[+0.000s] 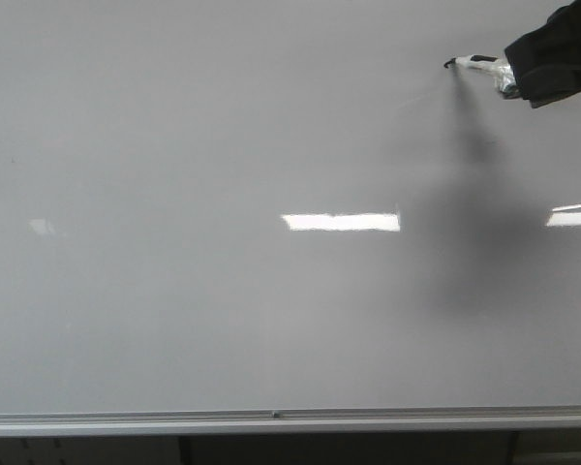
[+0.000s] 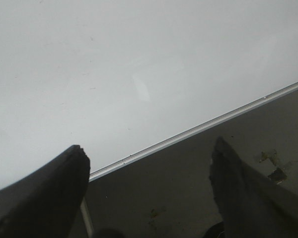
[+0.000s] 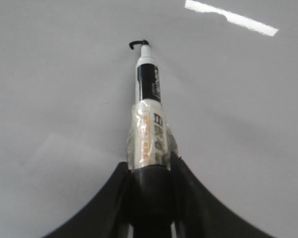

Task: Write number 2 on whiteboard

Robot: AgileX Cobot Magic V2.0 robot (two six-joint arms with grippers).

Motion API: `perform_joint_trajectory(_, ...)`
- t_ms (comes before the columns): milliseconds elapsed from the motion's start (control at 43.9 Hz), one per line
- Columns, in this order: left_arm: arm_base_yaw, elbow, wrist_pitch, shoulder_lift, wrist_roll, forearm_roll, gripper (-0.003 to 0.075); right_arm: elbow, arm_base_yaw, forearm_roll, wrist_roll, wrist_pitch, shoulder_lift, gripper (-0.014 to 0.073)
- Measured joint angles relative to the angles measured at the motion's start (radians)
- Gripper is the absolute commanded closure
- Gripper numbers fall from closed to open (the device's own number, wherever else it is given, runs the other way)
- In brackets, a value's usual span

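Observation:
The whiteboard [image 1: 223,291] fills the front view, pale grey with a silver frame along its near edge. My right gripper [image 1: 523,73] at the far right is shut on a white marker [image 3: 148,124] with a black band and tape round its barrel. The marker's tip touches the board at a short curved black stroke [image 3: 135,44], the start of the number 2; the stroke also shows in the front view [image 1: 450,64]. My left gripper [image 2: 149,163] is open and empty over the board's frame edge [image 2: 198,130], out of the front view.
Bright light reflections lie on the board [image 1: 341,222] and at its right edge [image 1: 573,215]. The right arm casts a dark shadow [image 1: 474,232] on the board. Beyond the frame the left wrist view shows a dark stained floor [image 2: 188,188].

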Motion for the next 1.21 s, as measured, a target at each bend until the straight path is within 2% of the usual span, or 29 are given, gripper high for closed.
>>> perform_joint_trajectory(182, 0.0, 0.0, 0.0, 0.0, 0.0, 0.0, 0.023, 0.0, -0.047, 0.022, 0.0, 0.102, 0.0, 0.059)
perform_joint_trajectory(387, 0.0, 0.0, 0.0, 0.0, 0.0, 0.0, 0.023, 0.0, -0.04, 0.03, 0.0, 0.232, 0.026, 0.059)
perform_joint_trajectory(684, 0.0, 0.0, 0.0, 0.0, 0.0, 0.0, 0.023, 0.0, -0.037, 0.035, 0.0, 0.249, 0.067, 0.059)
perform_joint_trajectory(1003, 0.0, 0.0, 0.0, 0.0, 0.0, 0.0, 0.023, 0.0, -0.154, 0.041, 0.0, 0.297, 0.054, 0.059)
perform_joint_trajectory(1208, 0.0, 0.0, 0.0, 0.0, 0.007, 0.0, 0.0229, -0.037, -0.135, 0.064, 0.0, 0.409, -0.035, 0.059)
